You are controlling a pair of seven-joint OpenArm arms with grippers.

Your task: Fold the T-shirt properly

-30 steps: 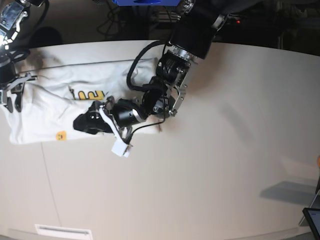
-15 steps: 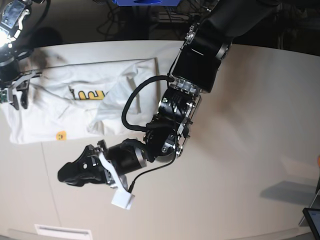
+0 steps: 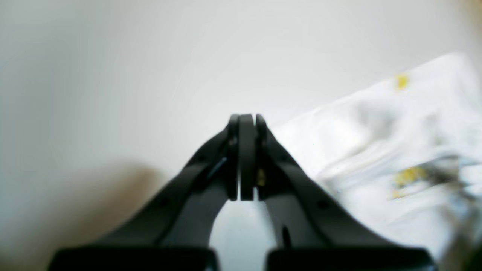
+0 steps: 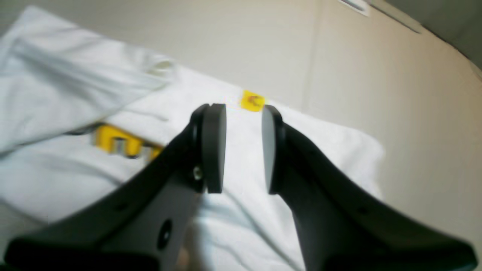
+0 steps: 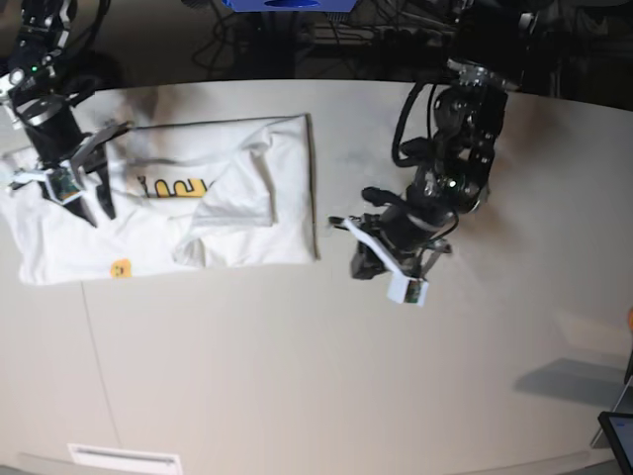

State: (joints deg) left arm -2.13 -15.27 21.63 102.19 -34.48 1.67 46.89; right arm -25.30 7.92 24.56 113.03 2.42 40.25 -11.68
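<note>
One T-shirt (image 5: 158, 208) lies partly folded at the counter's (image 5: 297, 376) far left corner, its yellow print showing. Of the two grippers, the left gripper (image 5: 361, 265) hangs fully closed and empty just beside the shirt's edge. The right gripper (image 5: 84, 198) sits over the shirt, jaws a little apart, gripping nothing.

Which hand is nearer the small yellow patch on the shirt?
Right. The right hand hangs over the shirt, just above the yellow patch. The left hand is off the shirt, over the bare table.
</note>
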